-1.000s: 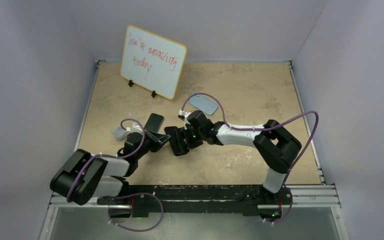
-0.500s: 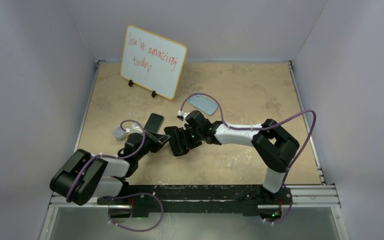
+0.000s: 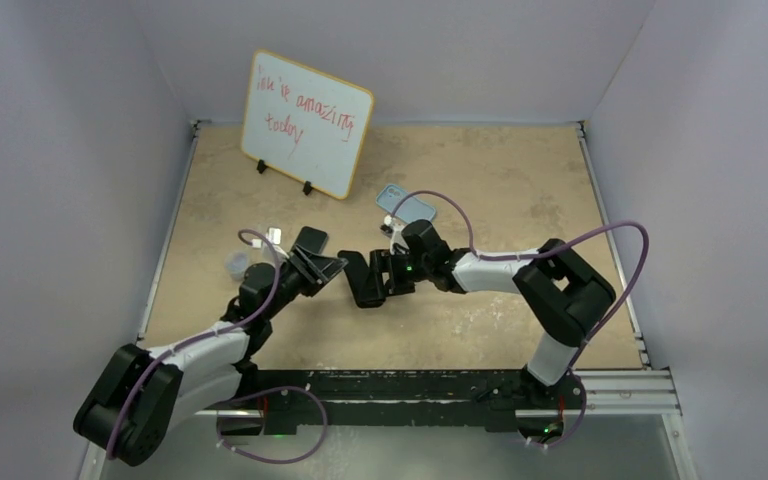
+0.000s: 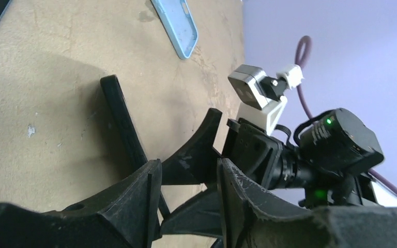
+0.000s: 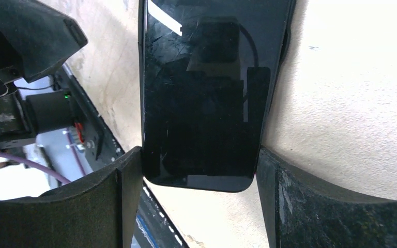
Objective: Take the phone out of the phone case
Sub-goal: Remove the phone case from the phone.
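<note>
**Right claw** (image 5: 199, 160): closed on the phone (image 5: 207, 88). One finger bears on each long edge near one end. The glossy black screen faces the wrist camera. The phone is low at the middle of the counter (image 3: 500, 180); whether it rests on the surface cannot be told, nor whether it wears a case.

**Left claw** (image 4: 188, 165): jaws part-way apart, nothing between them. It sits just beside the phone's free end, facing the right claw. In its wrist view the phone shows edge-on as a thin black strip. Contact cannot be confirmed.

**Blue case** (image 3: 407, 205): flat on the counter behind the right wrist, apart from both claws.

**Black slab** (image 3: 310, 240): flat on the counter just behind the left claw. Phone or case cannot be told.

**Whiteboard** (image 3: 305, 120): upright at the rear left, with red handwriting.

**Cup** (image 3: 236, 265): small and clear, standing left of the left arm.
</note>
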You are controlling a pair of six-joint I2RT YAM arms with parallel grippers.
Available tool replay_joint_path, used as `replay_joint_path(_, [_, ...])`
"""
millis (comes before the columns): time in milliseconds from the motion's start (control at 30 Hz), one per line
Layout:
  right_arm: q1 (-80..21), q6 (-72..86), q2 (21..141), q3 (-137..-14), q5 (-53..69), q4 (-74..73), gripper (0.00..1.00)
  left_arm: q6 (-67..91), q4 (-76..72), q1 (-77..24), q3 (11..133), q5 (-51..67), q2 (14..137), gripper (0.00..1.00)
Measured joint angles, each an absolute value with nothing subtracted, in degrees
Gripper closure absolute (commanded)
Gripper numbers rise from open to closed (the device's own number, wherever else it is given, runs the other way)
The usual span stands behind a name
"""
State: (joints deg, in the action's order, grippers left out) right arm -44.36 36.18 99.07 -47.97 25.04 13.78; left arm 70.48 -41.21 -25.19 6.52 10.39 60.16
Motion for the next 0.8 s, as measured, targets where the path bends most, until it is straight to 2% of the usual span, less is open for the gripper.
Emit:
replay_joint_path(367, [-40.66, 43.83, 99.04, -42.61, 31.70, 24.77, 0.97, 63.09, -31.62, -25.21, 7.22, 16.27, 58.74, 0.55])
replay_joint_path(800, [-40.42, 45.25, 99.83, -42.61, 32.64, 26.06, 0.98, 62.50, -35.18, -26.06, 7.14, 19.16, 66.92, 0.55])
